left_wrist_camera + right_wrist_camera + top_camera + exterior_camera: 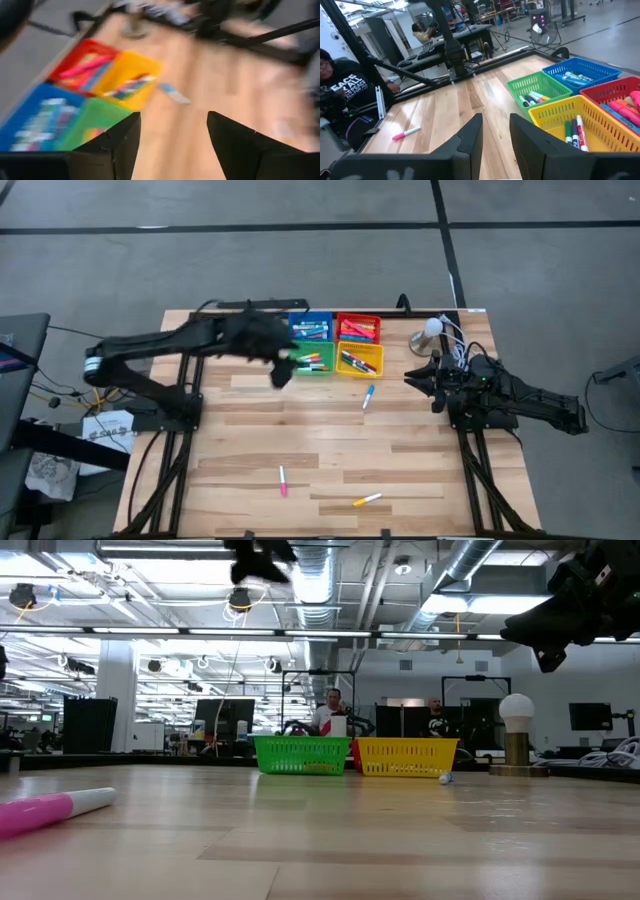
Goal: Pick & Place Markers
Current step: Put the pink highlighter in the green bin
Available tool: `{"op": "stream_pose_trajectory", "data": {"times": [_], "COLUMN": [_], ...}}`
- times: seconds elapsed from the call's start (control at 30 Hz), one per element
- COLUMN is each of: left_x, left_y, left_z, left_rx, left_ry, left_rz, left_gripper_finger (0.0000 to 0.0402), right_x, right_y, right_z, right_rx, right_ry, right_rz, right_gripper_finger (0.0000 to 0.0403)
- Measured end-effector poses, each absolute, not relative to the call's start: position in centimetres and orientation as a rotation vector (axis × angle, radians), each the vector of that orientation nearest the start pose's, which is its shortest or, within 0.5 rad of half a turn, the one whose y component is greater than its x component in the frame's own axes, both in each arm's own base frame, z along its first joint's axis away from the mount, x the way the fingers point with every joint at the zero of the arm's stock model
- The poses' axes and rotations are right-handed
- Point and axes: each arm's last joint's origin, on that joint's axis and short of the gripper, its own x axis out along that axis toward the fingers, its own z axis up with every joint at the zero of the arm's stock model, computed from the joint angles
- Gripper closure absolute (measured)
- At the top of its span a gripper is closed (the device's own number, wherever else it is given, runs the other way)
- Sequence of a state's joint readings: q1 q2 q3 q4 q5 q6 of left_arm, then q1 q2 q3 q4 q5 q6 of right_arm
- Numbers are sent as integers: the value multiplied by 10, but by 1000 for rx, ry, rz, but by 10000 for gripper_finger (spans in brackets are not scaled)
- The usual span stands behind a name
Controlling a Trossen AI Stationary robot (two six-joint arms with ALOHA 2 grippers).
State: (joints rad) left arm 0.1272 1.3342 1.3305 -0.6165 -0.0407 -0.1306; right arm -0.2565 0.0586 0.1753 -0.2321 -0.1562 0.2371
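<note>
**While three markers are lying loose, we are watching for a missed pick**

While the left gripper (283, 370) is moving fast high up at the left side of the green tray (313, 361), we are seeing its fingers spread apart with nothing between them in the left wrist view. The right gripper (418, 377) is waiting at the right edge of the table (250, 440), its fingers (470, 135) parted only narrowly and holding nothing.

Most markers are sitting in the four trays: the blue tray (312, 327), the red tray (358, 328), the green one and the yellow tray (359, 360). Three are lying on the bare wood: a blue marker (368, 396) just beside the yellow tray, a pink marker (283, 481) and a yellow marker (367, 500) well apart from the trays, near the front edge.

We are judging these risks:

- The markers are thin, round and flat on the wood, so fingers closing off-centre could be rolling one away.
- The blue marker is lying close to the yellow tray; a careless descent could be nudging that tray.
- The pink and yellow markers are sitting near the front edge, where a push could be sending them off.
- The left wrist view is blurring, so aiming from it is looking unreliable.
</note>
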Motion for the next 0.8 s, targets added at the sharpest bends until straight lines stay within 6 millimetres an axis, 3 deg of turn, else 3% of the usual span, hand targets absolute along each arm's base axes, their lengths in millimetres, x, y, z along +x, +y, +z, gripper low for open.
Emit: {"op": "stream_pose_trajectory", "data": {"times": [0.13,0.4,0.57,0.8], "left_x": [255,232,226,216], "left_y": [-8,-77,-110,-149], "left_z": [378,375,359,314], "left_rx": [-297,-560,-753,-1038], "left_ry": [539,569,667,861], "left_rz": [122,26,12,137], "left_gripper_finger": [179,198,209,215], "right_x": [87,87,87,87], "right_y": [-18,-18,-18,-18], "right_z": [196,196,196,196], "right_rx": [260,261,261,260], "right_ry": [101,100,100,100], "right_rz": [-113,-112,-112,-112], "right_gripper_finger": [316,316,316,316]}}
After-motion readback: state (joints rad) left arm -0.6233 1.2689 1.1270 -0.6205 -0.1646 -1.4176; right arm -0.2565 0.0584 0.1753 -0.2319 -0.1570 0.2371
